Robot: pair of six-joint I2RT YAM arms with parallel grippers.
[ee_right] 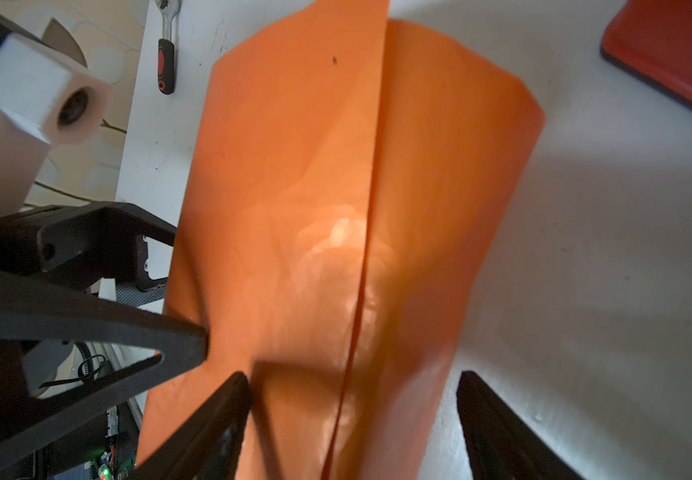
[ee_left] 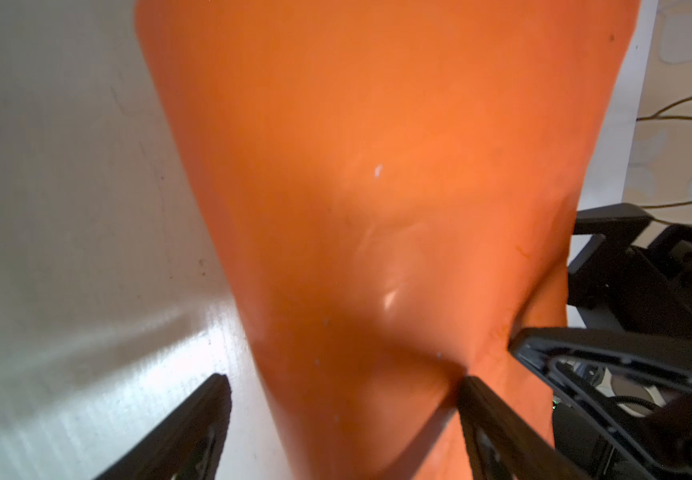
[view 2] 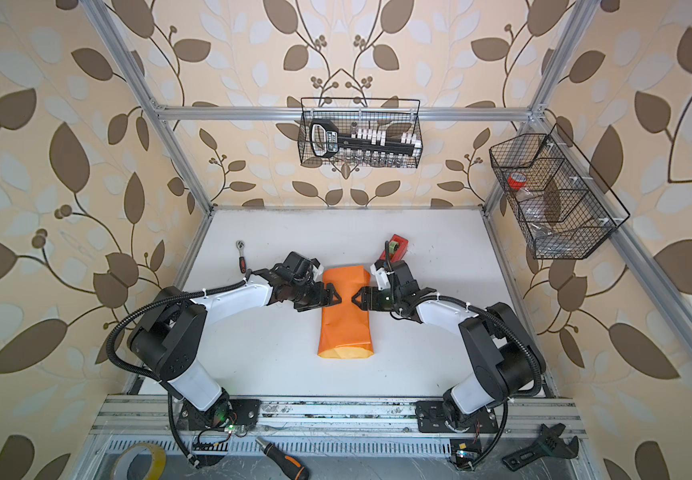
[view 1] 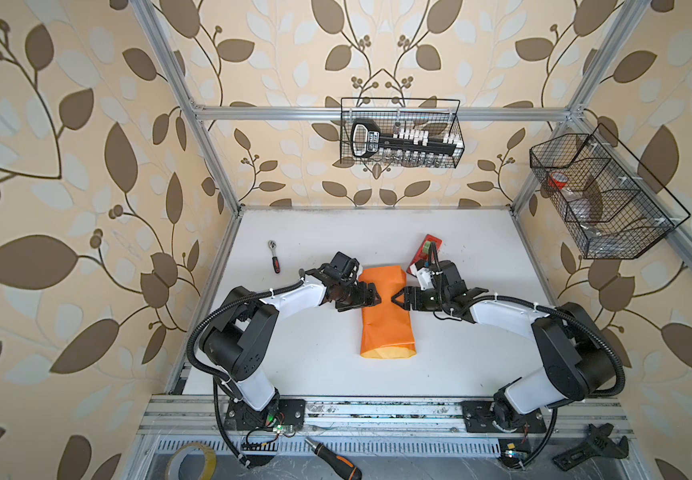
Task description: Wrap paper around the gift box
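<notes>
1. Leaf-patterned wallpaper on three sides, aluminium frame at the corners, white tabletop [view 1: 481, 257] below.
2. Mid-tabletop in both top views: paper [view 1: 385, 328] [view 2: 346, 328], folded over into a long orange sleeve running front to back, with the pale yellow inner face showing at the near open end.
3. Along the top of the sleeve, in the right wrist view: one lengthwise edge lapped over the other.
4. Left gripper [view 1: 377, 296] at the sleeve's left edge, jaws spread wide and holding nothing. In the left wrist view, one finger [ee_left: 489, 415] denting the paper, the other over bare tabletop.
5. Right gripper [view 1: 395, 298] opposite, at the right edge, likewise spread and empty. One finger [ee_right: 219, 415] on the paper, the other over bare tabletop just beside it.
6. Gripper tips close but apart above the sleeve.
7. Red tape dispenser [view 1: 427, 249] just behind the right gripper; ratchet [view 1: 274, 257] near the left rear of the tabletop.
8. Wire baskets on the back wall [view 1: 402, 133] and right wall [view 1: 602, 195]; tape roll [view 1: 192, 459], screwdriver [view 1: 333, 457] and wrench [view 1: 589, 453] on the front ledge.
</notes>
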